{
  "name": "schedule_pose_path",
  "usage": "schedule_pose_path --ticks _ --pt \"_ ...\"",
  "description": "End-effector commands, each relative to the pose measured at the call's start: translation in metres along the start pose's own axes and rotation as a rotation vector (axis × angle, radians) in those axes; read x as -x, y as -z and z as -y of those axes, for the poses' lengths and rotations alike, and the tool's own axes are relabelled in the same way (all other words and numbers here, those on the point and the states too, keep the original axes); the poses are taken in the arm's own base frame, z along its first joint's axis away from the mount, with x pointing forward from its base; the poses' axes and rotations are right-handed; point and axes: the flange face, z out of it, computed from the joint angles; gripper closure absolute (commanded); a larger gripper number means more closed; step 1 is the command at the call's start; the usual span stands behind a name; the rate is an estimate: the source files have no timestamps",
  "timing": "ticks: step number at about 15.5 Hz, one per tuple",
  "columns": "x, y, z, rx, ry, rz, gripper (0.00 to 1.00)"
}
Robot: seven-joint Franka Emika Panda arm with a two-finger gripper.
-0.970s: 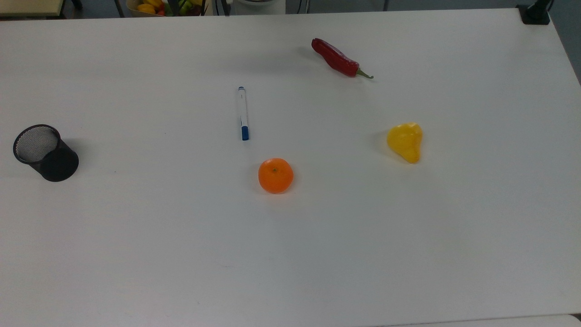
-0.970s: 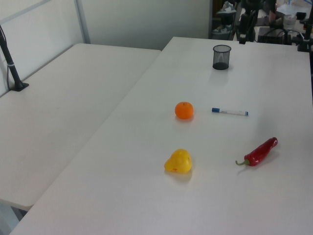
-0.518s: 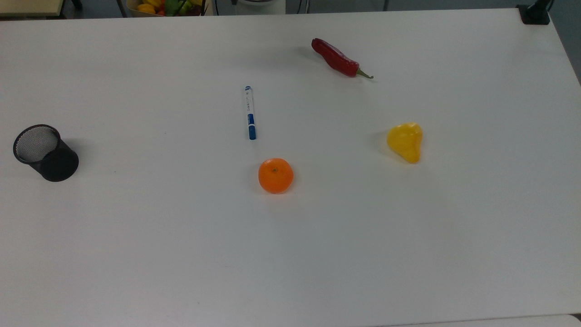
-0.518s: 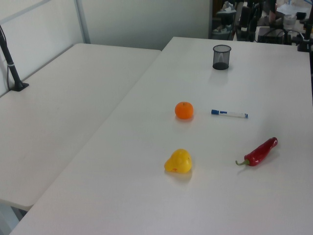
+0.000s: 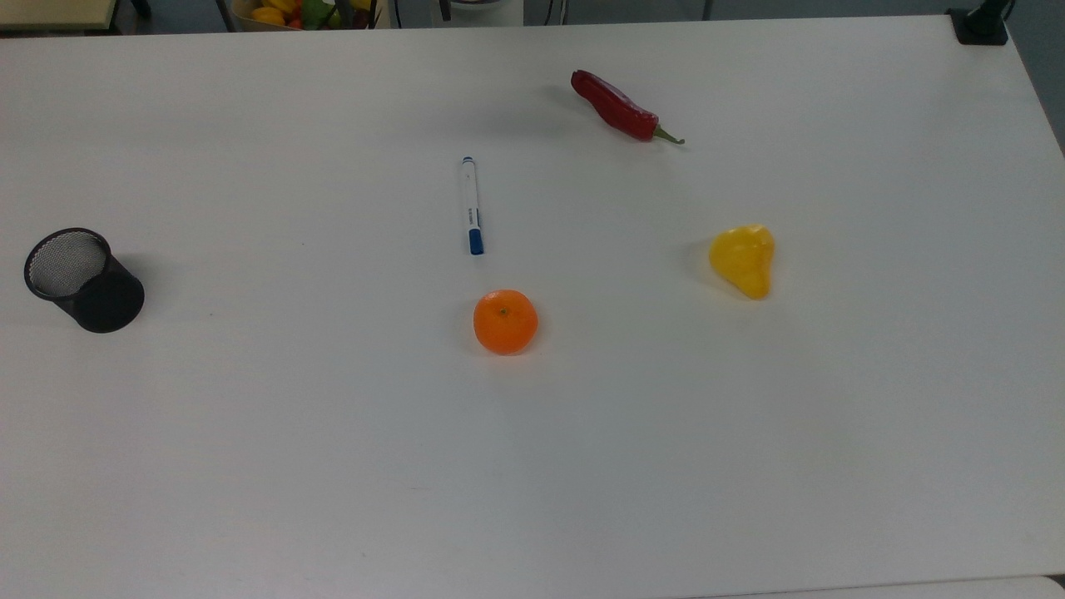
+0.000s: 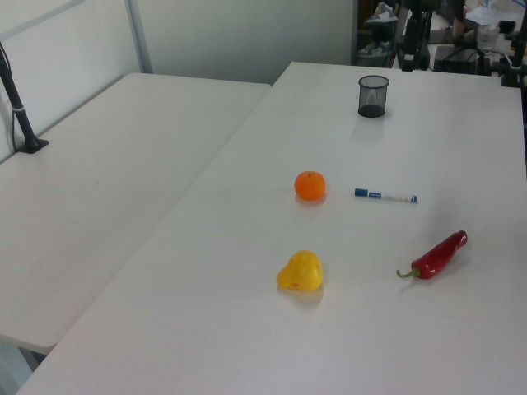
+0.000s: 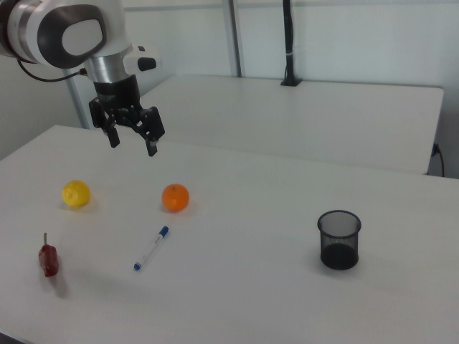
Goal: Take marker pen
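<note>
So the marker pen (image 5: 471, 205) isn't sitting still. Over the last second it has slid toward the top view's right, and the label print has shown differently from one moment to the next, so I'd say it's rolling on its barrel. Right now it lies flat on the white table (image 5: 250, 457) with its blue cap pointing at the orange (image 5: 505, 321), near it but not touching. The red chili (image 5: 620, 107) and the yellow pepper (image 5: 742, 259) are well apart from it, and the black mesh cup (image 5: 81, 279) is way off at the top view's left.

The gripper (image 7: 131, 132) shows in the right view and at the top of the left view. It hangs high above the table, roughly over the orange side of things, fingers spread apart and holding nothing. Nothing is touching the pen.

What that means for the grab: nothing has really begun, and the target is a moving one. My guess is the arm should aim at where the pen ends up, not where it was, and close across the barrel. If it's still rolling, the fingers could just nudge it further.
</note>
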Motion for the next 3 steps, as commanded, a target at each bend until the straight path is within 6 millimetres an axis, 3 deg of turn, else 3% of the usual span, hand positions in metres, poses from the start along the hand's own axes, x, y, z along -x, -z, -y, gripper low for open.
schedule_pose_path --ticks 1,3 --pt "-0.0004 -0.0017 -0.0017 0.019 0.052 -0.012 0.0" --pt "-0.0008 -0.0026 -0.0018 0.019 0.049 -0.011 0.0"
